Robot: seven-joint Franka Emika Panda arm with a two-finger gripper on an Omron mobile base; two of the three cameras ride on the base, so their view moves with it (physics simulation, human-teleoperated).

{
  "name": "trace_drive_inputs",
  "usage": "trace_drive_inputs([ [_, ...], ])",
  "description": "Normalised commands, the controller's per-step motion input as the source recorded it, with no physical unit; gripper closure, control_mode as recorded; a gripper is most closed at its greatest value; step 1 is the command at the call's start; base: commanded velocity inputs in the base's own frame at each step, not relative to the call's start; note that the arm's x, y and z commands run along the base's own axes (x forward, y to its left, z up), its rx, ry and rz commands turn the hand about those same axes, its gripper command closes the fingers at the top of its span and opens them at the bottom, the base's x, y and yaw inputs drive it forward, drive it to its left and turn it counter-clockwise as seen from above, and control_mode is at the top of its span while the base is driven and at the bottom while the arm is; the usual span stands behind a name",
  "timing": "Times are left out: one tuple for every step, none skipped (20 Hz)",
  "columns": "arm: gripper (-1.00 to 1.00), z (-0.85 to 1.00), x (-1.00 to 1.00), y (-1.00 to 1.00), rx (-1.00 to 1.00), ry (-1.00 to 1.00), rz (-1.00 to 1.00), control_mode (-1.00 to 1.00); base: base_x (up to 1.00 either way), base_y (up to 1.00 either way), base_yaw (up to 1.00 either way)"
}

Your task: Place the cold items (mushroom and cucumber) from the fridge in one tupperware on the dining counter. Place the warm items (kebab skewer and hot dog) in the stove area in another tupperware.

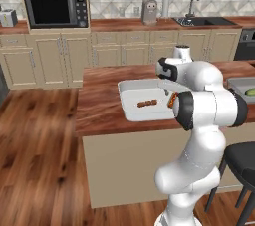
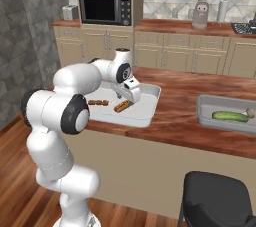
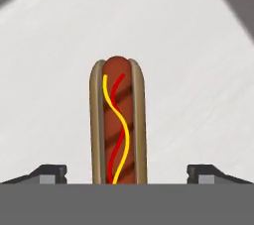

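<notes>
My gripper (image 2: 131, 96) hangs open just over the white tupperware (image 2: 145, 113) on the dining counter (image 2: 180, 91). In the hand view the hot dog (image 3: 118, 125) lies on the tub's white floor between my spread fingertips (image 3: 49, 172), touching neither. Beside the hot dog (image 2: 121, 106), the kebab skewer (image 2: 98, 102) lies in the same tub. From the left the skewer (image 1: 147, 103) shows plainly, while the arm partly covers the hot dog (image 1: 172, 100). A second, grey tupperware (image 2: 220, 106) to the right holds the cucumber (image 2: 229, 116) and the mushroom (image 2: 250, 113). The fridge is out of view.
A black stool (image 2: 215, 196) stands in front of the island at the lower right. Along the back wall runs a wood counter with a microwave (image 1: 56, 10), a toaster (image 1: 7, 18) and a sink (image 1: 199, 21).
</notes>
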Motion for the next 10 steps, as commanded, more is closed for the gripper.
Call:
trace_drive_inputs([
  [-1.00,0.08,-0.04,0.10,-0.04,0.00,-0.11,-1.00,0.00,0.00,0.00],
  [-1.00,0.14,-0.39,0.00,-0.01,0.00,-0.15,-1.00,0.00,0.00,0.00],
  [-1.00,0.50,-0.31,0.20,-0.06,0.02,-0.12,-1.00,0.00,0.00,0.00],
  [-1.00,0.74,-0.40,0.26,-0.09,0.05,-0.10,-1.00,0.00,0.00,0.00],
  [-1.00,1.00,-0.65,0.26,-0.07,0.05,-0.03,-1.00,0.00,0.00,0.00],
  [-1.00,1.00,-0.76,0.26,-0.07,0.06,-0.01,-1.00,0.00,0.00,0.00],
  [-1.00,1.00,-0.88,0.26,-0.09,0.05,0.00,-1.00,0.00,0.00,0.00],
  [-1.00,1.00,-1.00,0.29,-0.10,0.03,0.00,-1.00,0.00,0.00,0.00],
  [-1.00,1.00,-1.00,0.43,-0.11,0.05,0.00,-1.00,0.00,0.00,0.00],
  [-1.00,0.88,-1.00,0.66,-0.15,0.02,0.07,-1.00,0.00,0.00,0.00],
])
